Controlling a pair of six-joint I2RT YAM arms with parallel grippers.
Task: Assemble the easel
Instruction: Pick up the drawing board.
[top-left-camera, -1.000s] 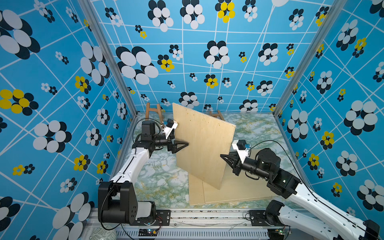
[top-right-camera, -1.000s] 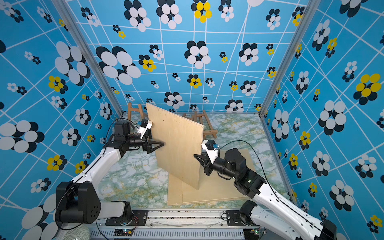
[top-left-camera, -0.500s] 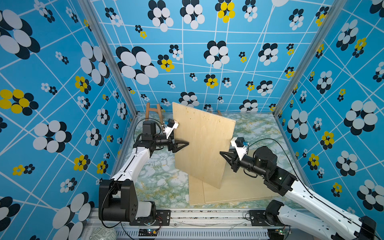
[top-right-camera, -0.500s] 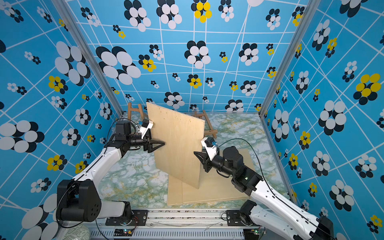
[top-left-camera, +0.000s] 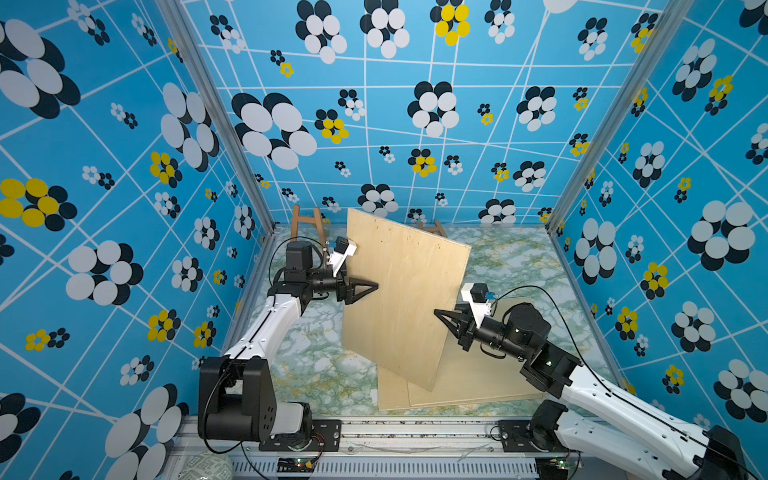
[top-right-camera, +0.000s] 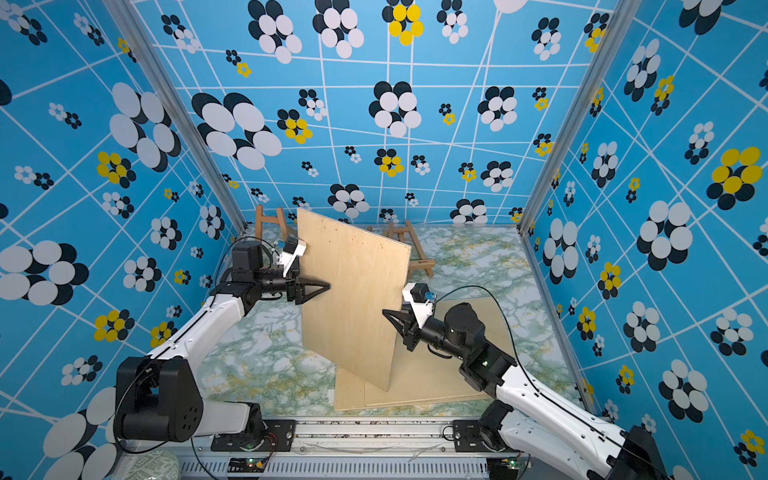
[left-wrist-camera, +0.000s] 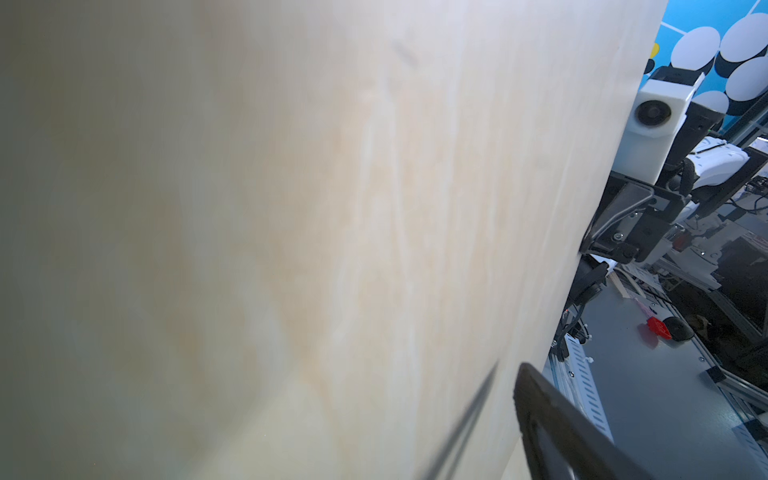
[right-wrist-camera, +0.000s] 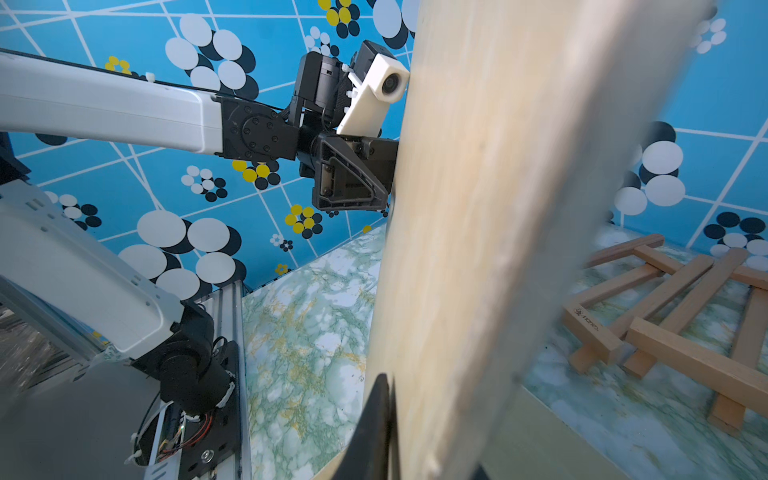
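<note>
Upright board (top-left-camera: 405, 299) blocks centre, tabletop (top-left-camera: 316, 361) free beside

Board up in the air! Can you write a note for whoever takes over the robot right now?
Right end effector: shut on the board at its right edge, holding it up and tilted.
Left end effector: at the board's left edge; grip unclear.
Things: one easel lies on the table behind the board. Another easel stands in the back left corner. Flat boards lie under the raised board's low corner.
Done: board lifted.
Left: probably stand an easel up and set the board on it.
</note>
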